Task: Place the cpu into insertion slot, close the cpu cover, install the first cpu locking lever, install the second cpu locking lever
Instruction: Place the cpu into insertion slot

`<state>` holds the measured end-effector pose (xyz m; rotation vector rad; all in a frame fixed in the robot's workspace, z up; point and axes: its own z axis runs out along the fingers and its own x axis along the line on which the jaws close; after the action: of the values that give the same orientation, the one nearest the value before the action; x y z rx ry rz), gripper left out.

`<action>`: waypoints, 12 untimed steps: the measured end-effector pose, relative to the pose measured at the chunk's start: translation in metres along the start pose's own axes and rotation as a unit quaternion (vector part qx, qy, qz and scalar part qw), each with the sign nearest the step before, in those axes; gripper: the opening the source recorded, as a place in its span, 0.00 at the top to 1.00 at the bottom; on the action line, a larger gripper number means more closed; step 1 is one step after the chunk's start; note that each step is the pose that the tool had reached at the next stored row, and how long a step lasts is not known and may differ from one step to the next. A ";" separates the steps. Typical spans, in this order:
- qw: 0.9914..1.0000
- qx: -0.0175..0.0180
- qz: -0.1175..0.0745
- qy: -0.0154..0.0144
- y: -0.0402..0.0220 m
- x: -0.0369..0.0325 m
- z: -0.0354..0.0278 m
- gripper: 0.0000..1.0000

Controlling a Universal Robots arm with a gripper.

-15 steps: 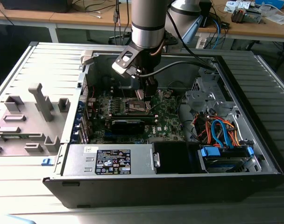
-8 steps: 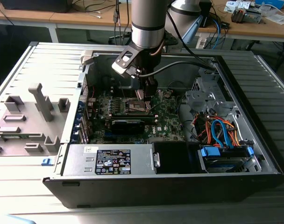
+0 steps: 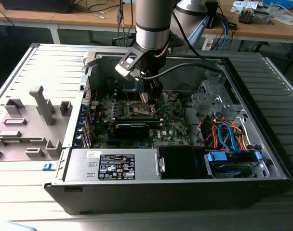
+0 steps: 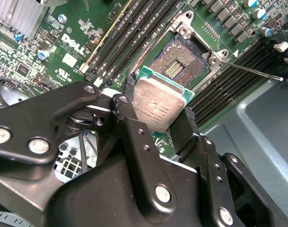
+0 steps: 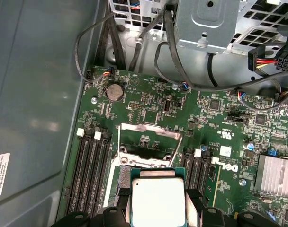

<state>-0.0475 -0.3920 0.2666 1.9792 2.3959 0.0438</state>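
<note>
Your black metal two-fingered gripper (image 4: 158, 101) clamps the cpu (image 4: 160, 109), a small square chip with a silver-grey metal lid and green edge, at mid-frame. Its fingers (image 4: 181, 131) press two opposite sides. Just beyond lies the insertion slot (image 4: 179, 64), a square socket with dark centre and shiny metal rim, uncovered and bare. A thin silvery lever (image 4: 253, 70) juts from the socket's corner toward the grey sheet-metal case wall (image 4: 257, 127). Long black memory slots (image 4: 134, 33) flank the socket on the green motherboard (image 4: 77, 21).

Ribbed grey metal work table (image 3: 281, 96) carried an open black-and-grey desktop computer case (image 3: 175, 187), laid on its side at centre. At the exterior view's left, just beside the case, a pale grey plastic fixture with upright posts (image 3: 43, 108) and a small blue clip (image 3: 47, 166) rested on the table.
</note>
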 end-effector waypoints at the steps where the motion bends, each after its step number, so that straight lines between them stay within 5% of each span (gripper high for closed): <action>1: 1.000 0.000 0.000 0.000 0.0000 0.0000 0.0000 0.45; 12: 1.000 0.000 0.003 0.000 0.0000 0.0000 0.0002 0.45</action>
<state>-0.0475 -0.3920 0.2664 1.9868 2.3894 0.0436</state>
